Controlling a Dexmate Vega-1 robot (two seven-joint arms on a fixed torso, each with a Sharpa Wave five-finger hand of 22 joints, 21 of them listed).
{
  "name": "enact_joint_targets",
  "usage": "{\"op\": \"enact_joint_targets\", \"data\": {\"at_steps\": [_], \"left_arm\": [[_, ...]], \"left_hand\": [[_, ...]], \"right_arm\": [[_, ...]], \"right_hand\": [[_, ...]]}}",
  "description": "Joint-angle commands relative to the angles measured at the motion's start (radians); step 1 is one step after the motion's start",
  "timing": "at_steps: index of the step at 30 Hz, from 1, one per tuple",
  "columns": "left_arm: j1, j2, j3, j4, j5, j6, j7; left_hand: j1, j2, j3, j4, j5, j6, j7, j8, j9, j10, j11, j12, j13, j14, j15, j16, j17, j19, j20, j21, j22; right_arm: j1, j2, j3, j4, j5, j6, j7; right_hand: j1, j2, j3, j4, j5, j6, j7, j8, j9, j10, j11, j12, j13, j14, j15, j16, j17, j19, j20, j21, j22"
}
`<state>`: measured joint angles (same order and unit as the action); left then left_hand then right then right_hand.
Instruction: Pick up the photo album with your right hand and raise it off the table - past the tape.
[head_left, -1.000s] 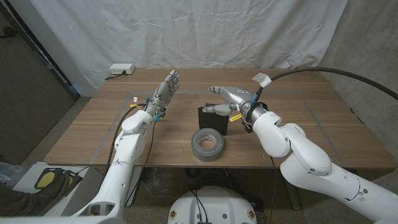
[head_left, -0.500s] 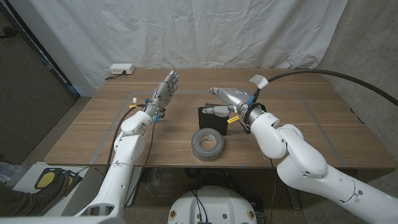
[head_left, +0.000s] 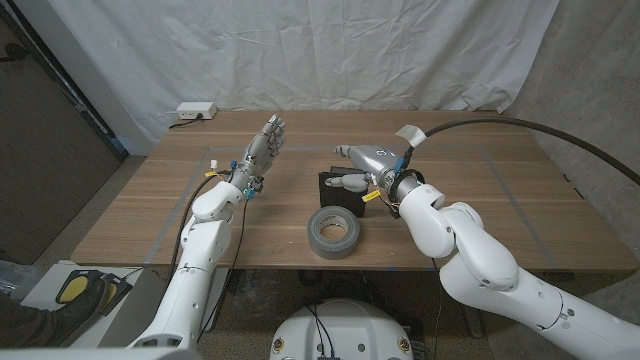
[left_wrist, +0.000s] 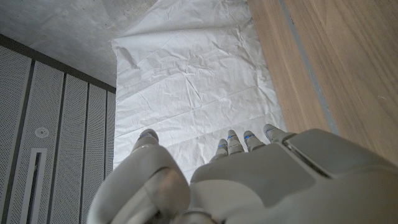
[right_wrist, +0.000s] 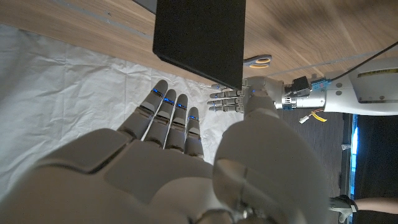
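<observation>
The counter (head_left: 130, 215) is wooden, with a white backdrop hanging behind its far edge. On it, near the middle and closer to the near edge, the photo album (head_left: 340, 190) stands upright: a black, boxy, stiff-looking block, probably moderately heavy with smooth covers that could slip. A grip across its thickness, thumb on 1 face and fingers on the other, near the top edge, looks best. The right hand (head_left: 362, 160) hovers just over its top, fingers spread, holding nothing. The tape (head_left: 334, 232), a grey roll, lies flat just beside the album toward the near edge, so the lift should go straight up. The left hand (head_left: 262, 145) stands empty with fingers extended, toward the left. A small white box (head_left: 195, 112) sits at the far-left corner.
</observation>
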<state>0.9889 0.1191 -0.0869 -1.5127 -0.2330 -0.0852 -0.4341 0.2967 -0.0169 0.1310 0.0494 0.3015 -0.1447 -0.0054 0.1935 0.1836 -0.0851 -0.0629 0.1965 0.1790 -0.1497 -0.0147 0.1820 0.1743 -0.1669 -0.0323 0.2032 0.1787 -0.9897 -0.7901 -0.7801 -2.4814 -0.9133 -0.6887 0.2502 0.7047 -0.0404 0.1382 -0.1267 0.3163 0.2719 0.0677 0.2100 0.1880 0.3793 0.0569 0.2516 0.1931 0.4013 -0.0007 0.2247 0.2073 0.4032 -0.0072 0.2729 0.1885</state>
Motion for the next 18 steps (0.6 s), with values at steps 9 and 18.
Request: {"op": "enact_joint_targets", "data": {"at_steps": [9, 18], "left_arm": [[-0.011, 0.003, -0.01, 0.011, -0.004, -0.003, -0.008], [-0.019, 0.002, -0.008, 0.028, -0.005, -0.003, -0.014]], "left_hand": [[0.013, 0.002, -0.006, 0.0, 0.0, -0.008, 0.005, -0.001, 0.003, -0.009, 0.001, 0.001, 0.005, -0.01, -0.002, 0.001, 0.006, -0.01, -0.061, -0.001, 0.006], [0.014, 0.003, -0.007, 0.001, 0.0, -0.008, 0.006, -0.001, 0.003, -0.009, 0.002, 0.002, 0.005, -0.01, -0.002, 0.001, 0.006, -0.011, -0.06, -0.001, 0.006]], "right_arm": [[-0.012, 0.062, -0.008, 0.047, -0.104, 0.017, 0.03], [-0.01, 0.078, -0.012, 0.059, -0.146, 0.022, 0.072]], "right_hand": [[0.019, 0.009, 0.002, -0.003, 0.007, 0.036, -0.008, 0.01, 0.006, 0.041, -0.018, 0.017, 0.006, 0.048, -0.02, 0.017, 0.006, 0.035, -0.01, 0.005, 0.006], [0.035, 0.015, 0.006, -0.007, 0.009, 0.043, -0.011, 0.011, 0.006, 0.055, -0.028, 0.021, 0.007, 0.059, -0.027, 0.019, 0.008, 0.042, -0.013, 0.005, 0.007]]}}
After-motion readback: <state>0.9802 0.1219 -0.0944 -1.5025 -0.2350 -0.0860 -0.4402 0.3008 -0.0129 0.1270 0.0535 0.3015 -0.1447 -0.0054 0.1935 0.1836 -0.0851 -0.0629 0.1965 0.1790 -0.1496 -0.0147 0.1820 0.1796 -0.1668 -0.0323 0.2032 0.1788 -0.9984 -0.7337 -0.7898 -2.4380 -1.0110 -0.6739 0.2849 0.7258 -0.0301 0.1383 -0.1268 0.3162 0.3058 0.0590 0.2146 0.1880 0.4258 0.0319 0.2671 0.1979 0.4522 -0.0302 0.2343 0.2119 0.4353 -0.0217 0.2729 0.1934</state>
